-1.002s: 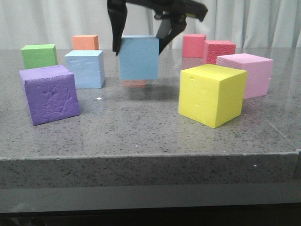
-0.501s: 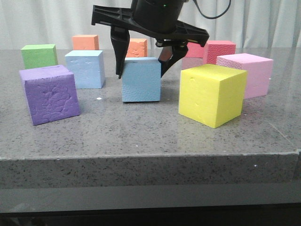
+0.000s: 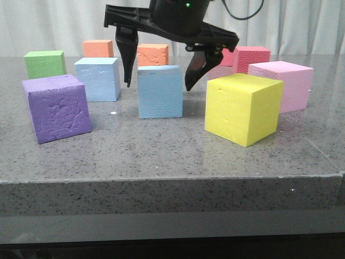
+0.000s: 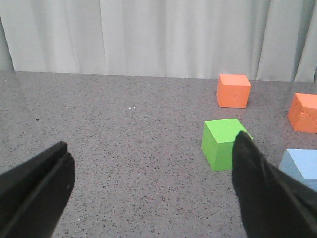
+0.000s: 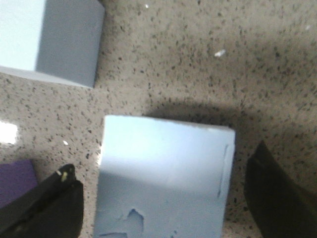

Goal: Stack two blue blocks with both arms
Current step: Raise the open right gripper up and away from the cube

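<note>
Blue block [image 3: 160,93] sits on the table [image 3: 161,151] at frame centre, right gripper [image 3: 159,85] spread around it, not touching. Second blue block [image 3: 98,79] left. Left gripper [image 4: 148,183] spread, empty. I would close squarely before lifting.

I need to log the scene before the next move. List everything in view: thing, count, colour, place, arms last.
blue blocks: 2, sky-blue; one centre on the table between open fingers, one behind it to the left
purple cube: 1, purple, front left
green cube: 1, green, back left
orange cubes: 2, orange; one far back left, one behind the centre block
yellow cube: 1, yellow, front right
pink cube: 1, pink, right
red cubes: 2, red, back right
table: 1, grey speckled stone
curtain: white, behind
right gripper: black, open, straddling the centre block
left gripper: black, open, empty, above the table's left side
</note>
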`<state>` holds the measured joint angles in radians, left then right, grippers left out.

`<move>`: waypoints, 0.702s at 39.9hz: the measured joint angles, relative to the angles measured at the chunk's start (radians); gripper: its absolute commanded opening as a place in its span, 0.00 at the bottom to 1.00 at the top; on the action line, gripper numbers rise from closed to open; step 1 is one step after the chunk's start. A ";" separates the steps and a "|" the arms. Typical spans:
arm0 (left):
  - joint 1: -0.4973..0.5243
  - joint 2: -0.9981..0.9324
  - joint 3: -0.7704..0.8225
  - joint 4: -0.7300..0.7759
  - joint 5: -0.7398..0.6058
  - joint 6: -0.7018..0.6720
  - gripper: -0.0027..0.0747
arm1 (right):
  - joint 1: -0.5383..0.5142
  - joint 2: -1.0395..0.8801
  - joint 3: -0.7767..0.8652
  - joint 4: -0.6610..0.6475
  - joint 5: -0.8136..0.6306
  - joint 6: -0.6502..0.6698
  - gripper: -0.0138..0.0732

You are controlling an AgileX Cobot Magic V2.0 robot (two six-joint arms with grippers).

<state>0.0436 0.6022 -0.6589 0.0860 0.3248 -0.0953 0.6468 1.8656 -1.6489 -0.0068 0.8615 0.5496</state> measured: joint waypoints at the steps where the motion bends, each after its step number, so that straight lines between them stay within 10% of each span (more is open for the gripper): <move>1: 0.000 0.000 0.000 0.000 0.000 0.000 0.83 | 0.002 -0.003 -0.007 -0.007 0.002 0.000 0.92; 12: 0.000 0.000 0.000 0.000 0.000 0.000 0.83 | 0.002 -0.089 -0.080 -0.042 -0.014 0.002 0.88; 22: 0.000 0.000 0.000 0.000 0.000 0.000 0.83 | 0.002 -0.119 -0.082 -0.043 -0.030 0.002 0.22; 28: 0.000 0.000 0.000 0.000 0.000 0.000 0.83 | -0.006 -0.141 -0.082 -0.043 -0.024 0.002 0.09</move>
<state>0.0436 0.6022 -0.6589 0.0860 0.3248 -0.0953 0.6406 1.7248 -1.7311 -0.0496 0.8372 0.5512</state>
